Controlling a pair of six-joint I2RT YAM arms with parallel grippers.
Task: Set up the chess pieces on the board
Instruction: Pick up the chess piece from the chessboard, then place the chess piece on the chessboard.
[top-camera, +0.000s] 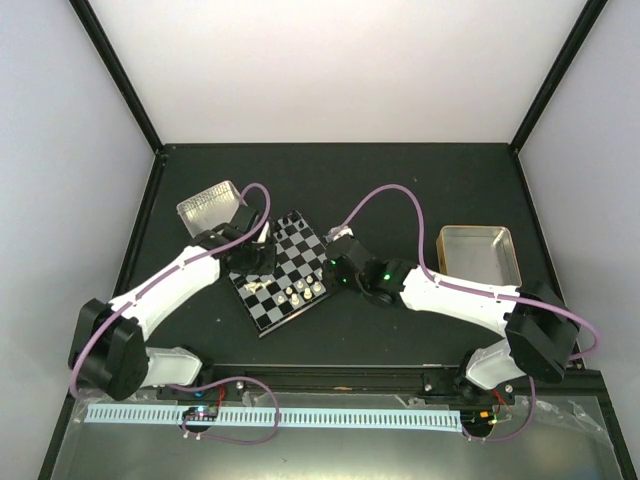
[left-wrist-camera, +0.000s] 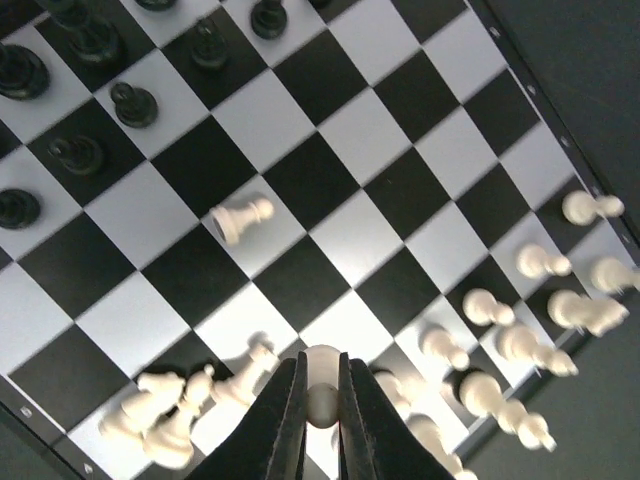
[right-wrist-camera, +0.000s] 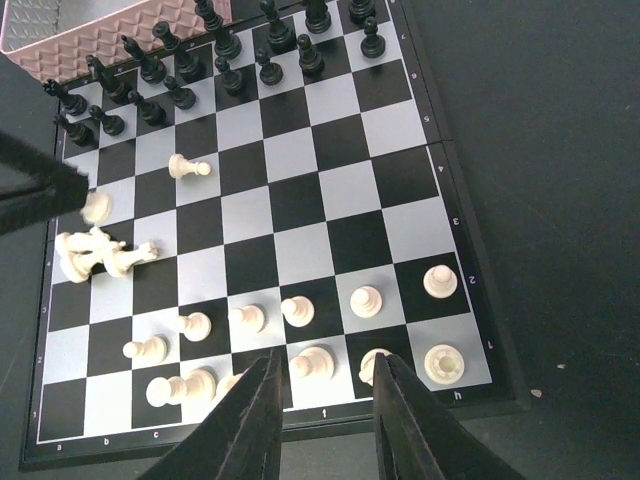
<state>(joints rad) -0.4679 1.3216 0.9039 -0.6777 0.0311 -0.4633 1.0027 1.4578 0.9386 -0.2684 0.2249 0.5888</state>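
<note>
**One white piece (left-wrist-camera: 322, 392) in the left gripper (left-wrist-camera: 321, 362)**

The left gripper is clamped on the white piece over the board (right-wrist-camera: 340, 190), which lies on the dark worktop (top-camera: 400, 200). The right gripper (right-wrist-camera: 327, 358) hangs, jaws apart, above the standing white rows (right-wrist-camera: 300, 312). A pawn (left-wrist-camera: 240, 218) lies toppled mid-board.

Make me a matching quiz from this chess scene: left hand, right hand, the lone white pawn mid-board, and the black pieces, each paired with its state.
1 left hand
2 right hand
3 lone pawn
4 black pieces

A standing upright
B shut on a white piece
C lying on its side
D open

Pairs: 1-B, 2-D, 3-C, 4-A
</note>
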